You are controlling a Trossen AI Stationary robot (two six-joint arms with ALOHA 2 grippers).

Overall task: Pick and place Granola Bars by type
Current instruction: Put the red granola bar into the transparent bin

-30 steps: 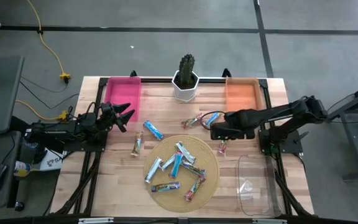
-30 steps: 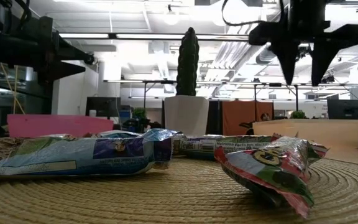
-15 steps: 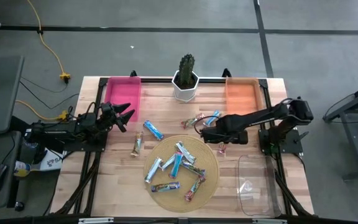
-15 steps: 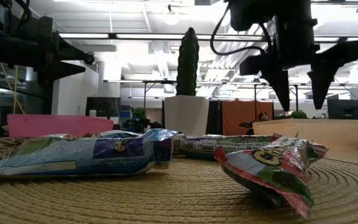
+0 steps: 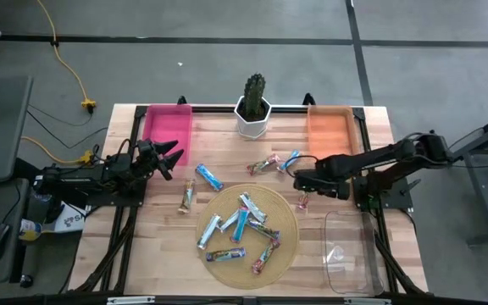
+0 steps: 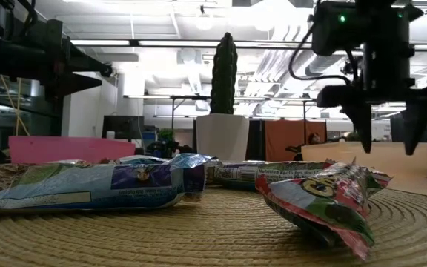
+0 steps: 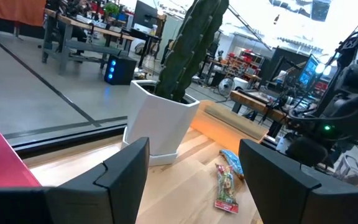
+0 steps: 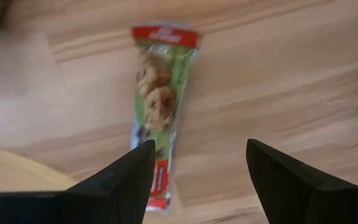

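Right tool (image 5: 301, 180) has pulled back rightward and now hovers, fingers spread, over a red-green granola bar (image 8: 157, 106) on the counter (image 5: 227, 161) beside the mat (image 5: 283, 222). Grab looks next.

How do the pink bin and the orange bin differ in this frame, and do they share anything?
The pink bin sits at the table's far left corner; the orange bin sits at the far right corner. The left tool rests open right beside the pink bin, while the right tool, also open, hangs nearer than the orange bin, over a green-and-red bar. Both are rectangular, flank the cactus pot, and appear to hold no bars yet.
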